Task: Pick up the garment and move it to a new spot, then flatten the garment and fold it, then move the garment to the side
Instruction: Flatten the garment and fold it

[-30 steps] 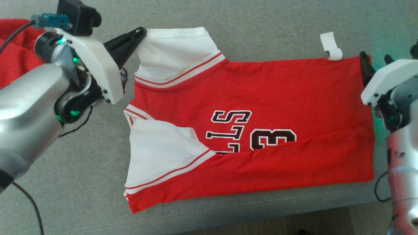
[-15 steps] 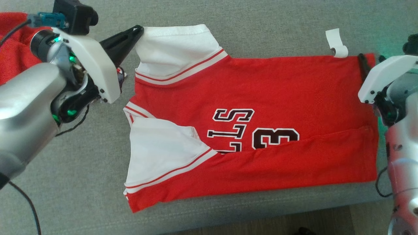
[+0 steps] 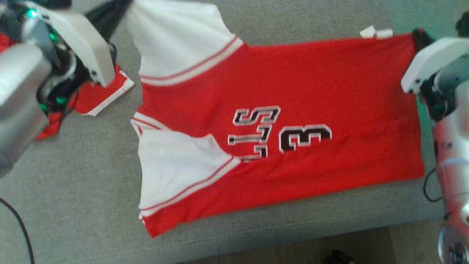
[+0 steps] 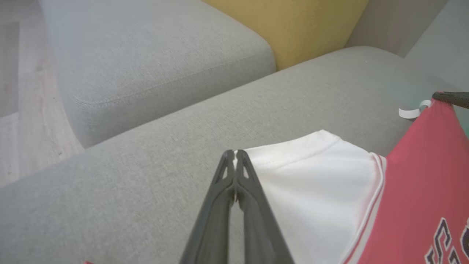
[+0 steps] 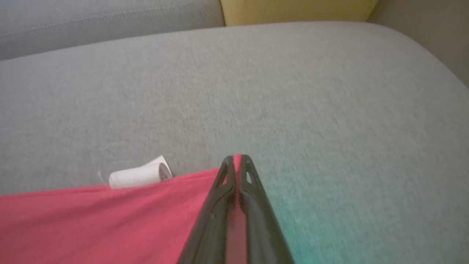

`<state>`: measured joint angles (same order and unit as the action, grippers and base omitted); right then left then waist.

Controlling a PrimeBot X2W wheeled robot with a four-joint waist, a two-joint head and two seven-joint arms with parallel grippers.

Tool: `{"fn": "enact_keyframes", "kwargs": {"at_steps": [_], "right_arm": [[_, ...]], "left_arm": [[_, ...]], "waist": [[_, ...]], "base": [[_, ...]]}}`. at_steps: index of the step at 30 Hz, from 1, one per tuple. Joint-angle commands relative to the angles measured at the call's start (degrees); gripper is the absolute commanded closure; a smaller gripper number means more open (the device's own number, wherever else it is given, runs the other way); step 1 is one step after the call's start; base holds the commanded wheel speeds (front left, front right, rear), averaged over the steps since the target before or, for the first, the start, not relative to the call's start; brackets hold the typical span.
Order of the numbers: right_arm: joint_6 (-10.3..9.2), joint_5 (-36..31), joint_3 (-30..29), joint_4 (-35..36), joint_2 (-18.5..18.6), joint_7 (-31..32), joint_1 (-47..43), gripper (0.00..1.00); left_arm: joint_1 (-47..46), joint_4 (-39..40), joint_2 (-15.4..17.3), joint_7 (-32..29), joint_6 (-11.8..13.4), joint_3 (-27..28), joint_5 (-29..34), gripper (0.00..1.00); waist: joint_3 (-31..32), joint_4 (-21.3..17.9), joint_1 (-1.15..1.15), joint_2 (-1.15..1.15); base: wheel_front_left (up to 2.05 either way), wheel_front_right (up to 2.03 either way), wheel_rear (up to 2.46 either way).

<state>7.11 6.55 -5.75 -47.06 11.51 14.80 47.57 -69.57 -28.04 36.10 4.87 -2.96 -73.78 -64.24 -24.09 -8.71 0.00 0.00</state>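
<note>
Pinching jersey [image 3: 293, 91]: left gripper [image 4: 235, 152] clamping white sleeve [image 4: 311, 176], right gripper [image 5: 237, 157] clamping hem corner [image 5: 210, 176]; probably folding, needing matched lift next.

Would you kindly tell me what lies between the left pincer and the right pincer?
The red jersey spans the stretch, seen in the head view: left pincer pinches its white sleeve, right pincer its red corner.

The jersey [image 3: 329, 91] is smooth matt cloth, the sofa [image 3: 73, 183] coarse-woven matt fabric, the floor [image 4: 22, 110] pale wood.
</note>
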Motion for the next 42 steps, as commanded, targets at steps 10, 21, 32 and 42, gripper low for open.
{"fn": "enact_keyframes", "kwargs": {"at_steps": [10,21,32,42], "right_arm": [[0.37,-1.8,1.2,-0.4,0.5,-5.1,9.6,1.0],[0.37,-4.0,-0.8,-4.9,-1.2,-13.4,14.7,1.0],[0.37,-1.7,1.9,-6.4,0.0,-16.6,8.1,1.0],[0.37,3.4,5.2,-0.4,2.5,-11.0,-1.6,1.0]], "left_arm": [[-11.0,-7.4,-0.6,2.3,-0.7,4.1,3.6,1.0],[-14.4,-15.5,-5.5,7.6,-2.0,4.9,5.5,1.0],[-6.2,-11.3,-3.5,9.8,-3.5,3.4,7.7,1.0],[4.9,5.2,3.1,7.4,-0.2,2.1,7.6,1.0]], "waist": [[-2.6,-0.5,0.0,0.0],[-3.1,-0.4,0.0,0.0],[2.3,0.1,0.0,0.0],[8.1,2.0,0.0,0.0]], "base": [[0.0,0.0,0.0],[0.0,0.0,0.0],[0.0,0.0,0.0],[0.0,0.0,0.0]]}}
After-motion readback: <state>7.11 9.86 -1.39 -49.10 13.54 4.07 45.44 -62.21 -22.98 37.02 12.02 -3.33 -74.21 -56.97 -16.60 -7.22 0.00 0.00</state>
